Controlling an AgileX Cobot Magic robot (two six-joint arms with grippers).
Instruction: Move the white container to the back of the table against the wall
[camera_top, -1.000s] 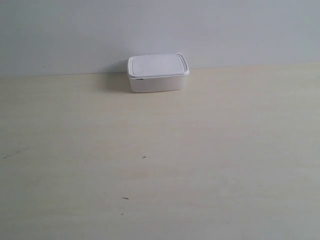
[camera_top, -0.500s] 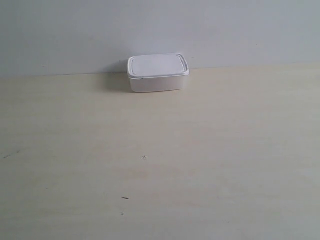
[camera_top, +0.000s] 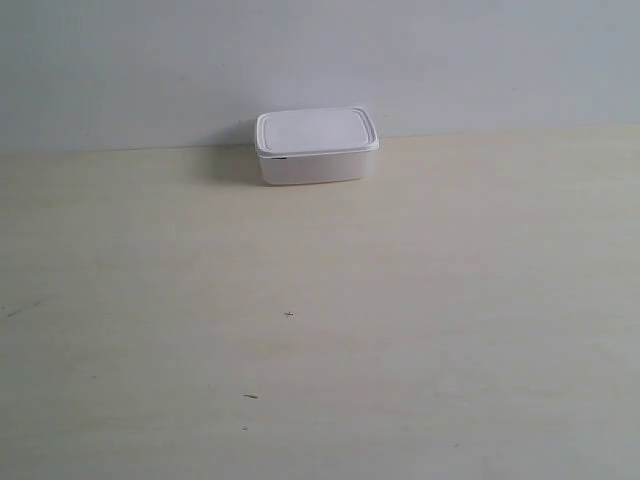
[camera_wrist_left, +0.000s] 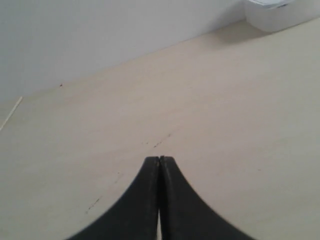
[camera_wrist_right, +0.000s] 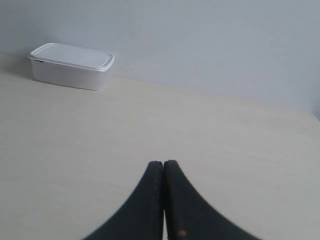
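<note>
The white container (camera_top: 316, 147), shallow and round-cornered with its rimmed lid on, sits at the back of the table (camera_top: 420, 300) against the wall (camera_top: 450, 60). Well apart from it, the left gripper (camera_wrist_left: 159, 159) and the right gripper (camera_wrist_right: 163, 162) are each pressed closed, holding nothing.

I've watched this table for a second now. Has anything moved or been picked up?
Nothing visibly changed. The white container sits lidded at the back of the table by the wall, just where it was a second ago. No arm shows in the exterior view. The left gripper and right gripper are shut, empty, apart from it.
</note>
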